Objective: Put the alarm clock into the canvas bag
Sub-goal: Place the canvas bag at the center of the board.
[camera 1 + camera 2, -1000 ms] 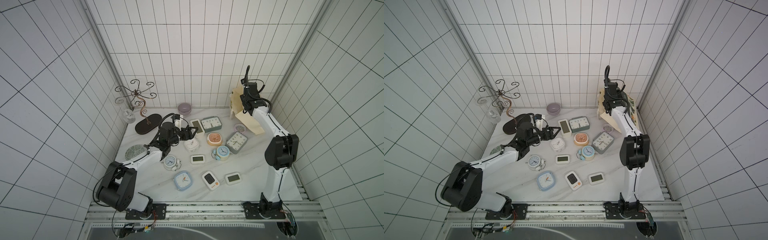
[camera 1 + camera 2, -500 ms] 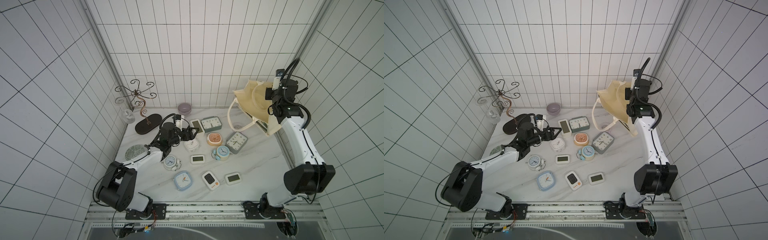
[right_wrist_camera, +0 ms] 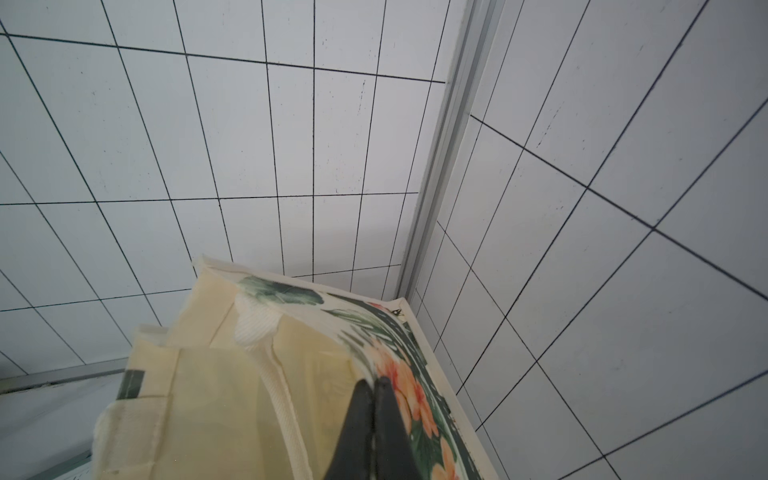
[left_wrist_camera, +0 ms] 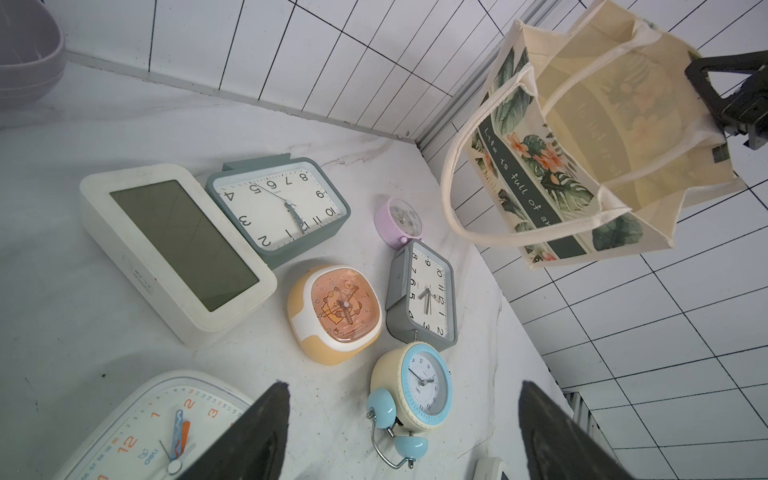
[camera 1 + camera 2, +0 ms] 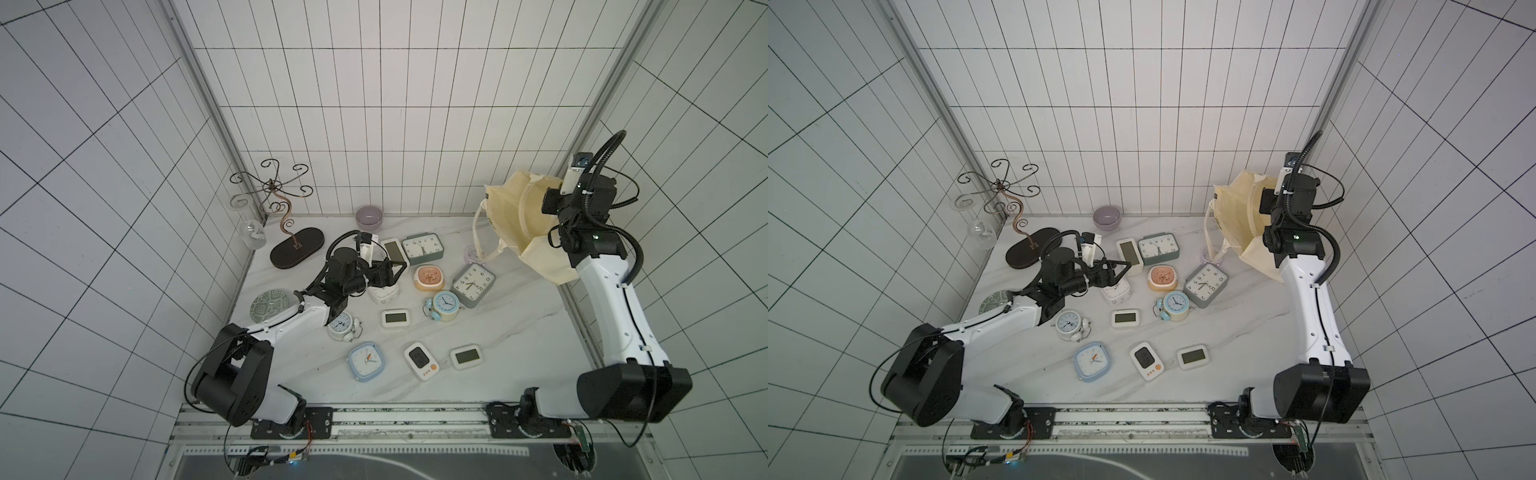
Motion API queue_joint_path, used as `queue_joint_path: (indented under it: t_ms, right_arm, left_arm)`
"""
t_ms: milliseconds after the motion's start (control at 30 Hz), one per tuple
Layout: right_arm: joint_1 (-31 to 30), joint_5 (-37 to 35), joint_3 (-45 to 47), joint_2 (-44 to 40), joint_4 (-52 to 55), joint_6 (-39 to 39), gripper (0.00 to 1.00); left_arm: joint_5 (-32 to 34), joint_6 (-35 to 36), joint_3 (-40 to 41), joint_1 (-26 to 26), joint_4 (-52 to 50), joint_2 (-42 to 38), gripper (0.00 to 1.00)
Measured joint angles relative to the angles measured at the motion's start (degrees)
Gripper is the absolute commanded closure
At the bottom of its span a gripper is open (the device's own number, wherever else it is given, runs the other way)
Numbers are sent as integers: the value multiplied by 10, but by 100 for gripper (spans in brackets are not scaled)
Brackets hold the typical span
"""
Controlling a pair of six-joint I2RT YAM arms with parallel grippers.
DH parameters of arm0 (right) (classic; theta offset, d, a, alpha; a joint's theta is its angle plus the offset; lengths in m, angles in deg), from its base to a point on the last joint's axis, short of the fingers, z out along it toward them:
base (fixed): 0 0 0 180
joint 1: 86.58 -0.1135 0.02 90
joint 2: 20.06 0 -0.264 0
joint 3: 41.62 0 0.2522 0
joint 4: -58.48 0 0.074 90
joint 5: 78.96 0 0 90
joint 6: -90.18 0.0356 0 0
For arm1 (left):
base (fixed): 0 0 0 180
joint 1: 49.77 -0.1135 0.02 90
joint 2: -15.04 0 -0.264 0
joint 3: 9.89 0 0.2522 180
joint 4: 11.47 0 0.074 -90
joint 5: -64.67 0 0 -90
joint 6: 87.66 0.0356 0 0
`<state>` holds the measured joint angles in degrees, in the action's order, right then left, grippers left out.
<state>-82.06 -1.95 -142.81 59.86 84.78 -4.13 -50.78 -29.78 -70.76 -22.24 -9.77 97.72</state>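
Right pincer (image 3: pixel 374 380): tips pressed together, clamped on the canvas bag (image 3: pixel 232 395) at its rim, just beside where one cream handle is stitched on. The bag hangs from that pincer & looks clear of the tabletop (image 5: pixel 519 332). Its mouth gapes open, tipped toward the left arm's side.

Bag's look: cream canvas w/ cream webbing handles. Outside has green tropical leaves & orange flowers, plus a dark green band w/ white script "Life is full of ar…"; the rest is cut off by the fold. Inside is plain cream, print showing faintly thru. The other handle loop droops free below the rim, down near a small pink clock (image 4: pixel 399 218).

Left pincer (image 4: pixel 402 386): tips wide apart, nothing btw them, low over the clocks. A white clock w/ orange numerals (image 4: pixel 137 432) sits just beside one finger, partly under it. A blue & cream twin-bell clock (image 4: pixel 415 386) stands on the tabletop in the gap ahead of the tips. Further ahead are a yellow clock w/ orange face (image 4: pixel 336 311), a grey square clock (image 4: pixel 428 295), a grey-green wide clock (image 4: pixel 282 208) & a white digital clock (image 4: pixel 178 245). The bag is well apart from this pincer, ahead & higher, by the corner of the tiled walls.
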Motion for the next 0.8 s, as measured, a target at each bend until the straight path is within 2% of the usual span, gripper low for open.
queue_joint_path:
  t_ms: [200,400,667,800]
  right_arm:
    - [45,82,62,-14,-5,43,100]
    - [65,150,126,-29,-21,95,100]
    - [124,246,163,-29,-63,171,100]
    - [130,289,165,-29,-76,191,100]
  left_arm:
    - [2,3,0,5,-2,0,16]
    - [3,3,0,5,-3,0,16]
    - [3,3,0,6,-3,0,16]
    - [3,3,0,6,-3,0,16]
